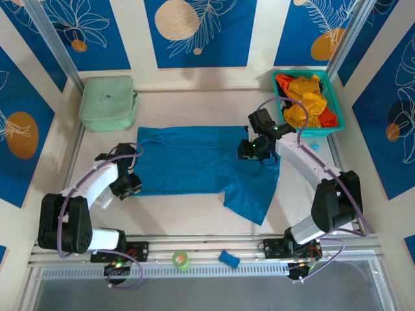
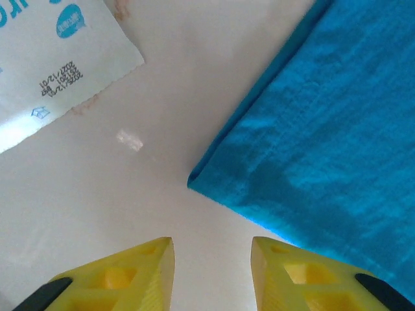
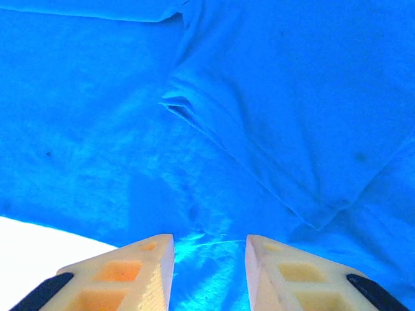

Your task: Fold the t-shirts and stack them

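Left hand [image 2: 211, 251], fingers apart, sits just short of a corner of the shirt [image 2: 324, 142]; right hand [image 3: 209, 247], also apart, over cloth. Best to pinch that corner fully before lifting

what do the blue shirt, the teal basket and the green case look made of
Blue shirt: soft cloth, matte; it lies limp, with creases and a folded edge.
Teal basket: probably hard plastic, slightly shiny, with a stiff, even rim.
Green case: perhaps fabric or soft plastic, matte, with rounded corners; too far away to be sure.
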